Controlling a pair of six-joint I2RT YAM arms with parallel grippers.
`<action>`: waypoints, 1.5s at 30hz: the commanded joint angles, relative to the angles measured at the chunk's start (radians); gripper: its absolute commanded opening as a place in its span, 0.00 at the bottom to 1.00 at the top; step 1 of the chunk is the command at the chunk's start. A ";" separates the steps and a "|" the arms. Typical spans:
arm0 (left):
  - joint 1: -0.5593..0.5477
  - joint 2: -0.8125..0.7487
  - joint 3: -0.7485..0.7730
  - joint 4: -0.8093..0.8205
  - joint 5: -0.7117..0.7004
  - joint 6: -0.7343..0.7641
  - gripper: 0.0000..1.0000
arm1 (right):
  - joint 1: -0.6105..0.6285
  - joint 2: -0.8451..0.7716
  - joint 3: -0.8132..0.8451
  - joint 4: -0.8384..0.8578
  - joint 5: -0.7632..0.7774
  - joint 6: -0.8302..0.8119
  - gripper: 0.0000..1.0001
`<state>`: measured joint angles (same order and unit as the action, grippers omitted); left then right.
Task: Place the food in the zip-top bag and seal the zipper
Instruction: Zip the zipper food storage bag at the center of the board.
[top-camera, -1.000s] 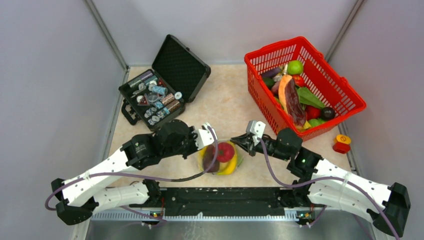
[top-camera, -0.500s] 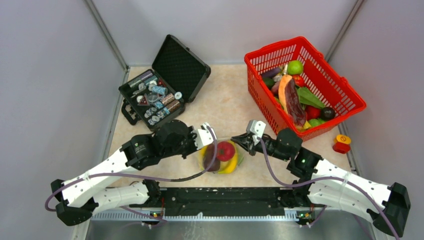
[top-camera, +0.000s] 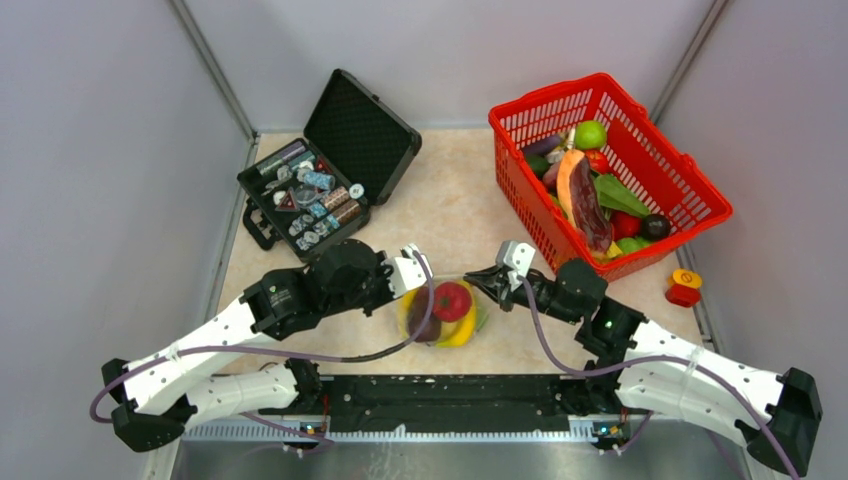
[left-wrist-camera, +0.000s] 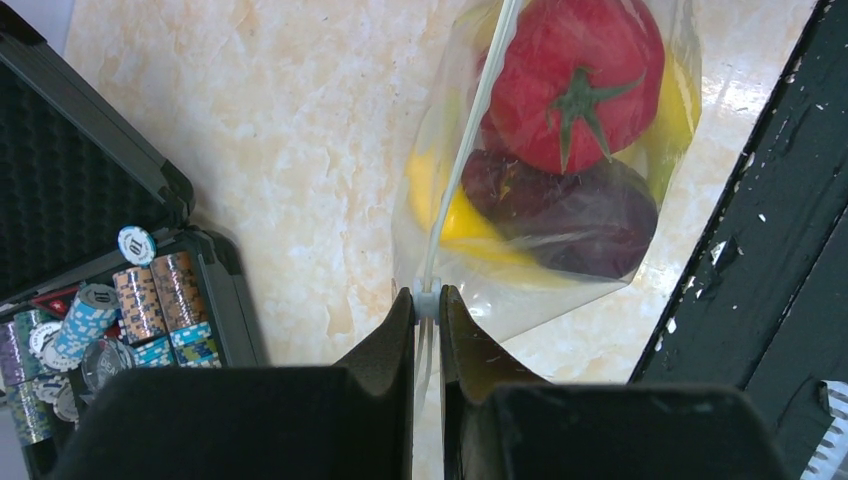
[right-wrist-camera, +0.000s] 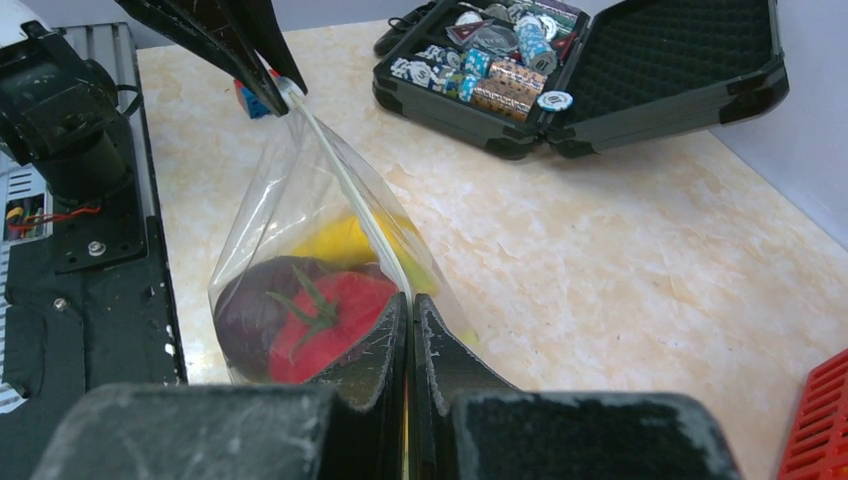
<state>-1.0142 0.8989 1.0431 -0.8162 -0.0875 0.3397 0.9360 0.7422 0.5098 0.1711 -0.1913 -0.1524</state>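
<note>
The clear zip-top bag (top-camera: 443, 312) hangs between my two grippers, just above the table near its front edge. Inside it lie food pieces: a red tomato (left-wrist-camera: 575, 80), a dark purple piece (left-wrist-camera: 570, 215) and a yellow one (left-wrist-camera: 455, 215). My left gripper (left-wrist-camera: 427, 300) is shut on the small white slider at one end of the zipper (left-wrist-camera: 470, 130). My right gripper (right-wrist-camera: 410, 305) is shut on the opposite end of the zipper (right-wrist-camera: 345, 180). The strip runs taut between them. In the top view the left gripper (top-camera: 418, 275) and right gripper (top-camera: 487, 284) flank the bag.
A red mesh basket (top-camera: 520, 180) holding more toy food stands at the back right. An open black case (top-camera: 362, 130) of poker chips sits at the back left. A red and yellow button (top-camera: 685, 287) lies in front of the basket. The black base rail (top-camera: 440, 390) runs just below the bag.
The right gripper has edged slightly to the right with its end of the zipper. The left gripper and the bag's contents look unchanged.
</note>
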 joint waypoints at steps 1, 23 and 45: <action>0.014 -0.010 -0.008 -0.015 -0.047 0.001 0.00 | 0.000 -0.030 -0.004 0.050 0.045 0.010 0.00; 0.037 -0.035 -0.036 -0.018 -0.057 0.007 0.00 | 0.000 -0.038 -0.024 0.060 0.067 0.016 0.00; 0.079 -0.087 -0.077 -0.045 -0.081 0.001 0.00 | 0.001 -0.038 -0.023 0.050 0.101 0.029 0.00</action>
<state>-0.9478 0.8207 0.9752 -0.8421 -0.1291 0.3420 0.9360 0.7265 0.4820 0.1909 -0.1371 -0.1375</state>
